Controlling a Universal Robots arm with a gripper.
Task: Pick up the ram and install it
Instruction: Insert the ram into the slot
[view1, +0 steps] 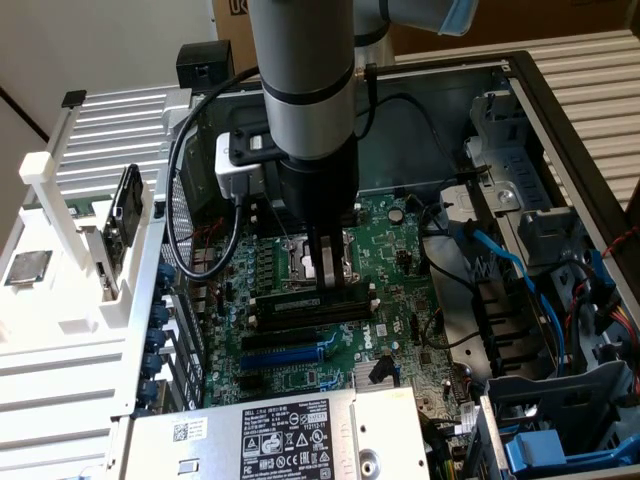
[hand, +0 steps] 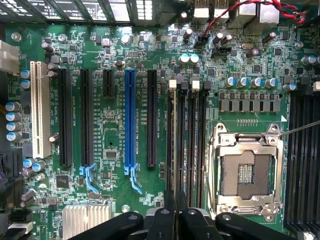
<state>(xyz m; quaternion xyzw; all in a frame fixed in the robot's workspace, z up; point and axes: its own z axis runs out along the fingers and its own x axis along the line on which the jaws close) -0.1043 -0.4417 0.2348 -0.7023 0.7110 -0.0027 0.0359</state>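
Right up against my wrist lens is the hand (hand: 175, 199). Its black fingers (hand: 169, 215) are drawn in close, with just a thin gap between them. From the outside camera I see them clenched on the top edge of the ram (view1: 300, 299).

The ram lies lengthwise along the bank of memory slots (hand: 188, 140), just beside the CPU socket (hand: 247, 170). Which slot of the bank it sits over, I can't make out. I count four slots side by side in that bank, two with white end clips and two with dark ones. Across the socket, more dark slots (hand: 302, 150) run off the picture, so no count there. There's one socket, a metal frame around bare contacts.

On the bank's other side I've got one blue expansion slot (hand: 130, 117) and four black expansion slots (hand: 65, 117), one of them short. A single white slot (hand: 40, 115) lies out toward the edge of the board (hand: 115, 200). One finned silver heat sink (hand: 85, 217) sits near the fingers.

Now the surroundings. The arm (view1: 305, 70) stands straight down into the open case (view1: 430, 80) and hides the board behind it. A black cable (view1: 172, 190) loops from the wrist down the case wall at the exterior view's left, apart from the slots. Blue cables (view1: 505, 260) snake at the exterior view's right of the socket, well apart from the hand. At the case's near edge sits one grey power supply (view1: 270, 435), label up. Outside the case, at the exterior view's left, stands a white rack (view1: 38, 168).
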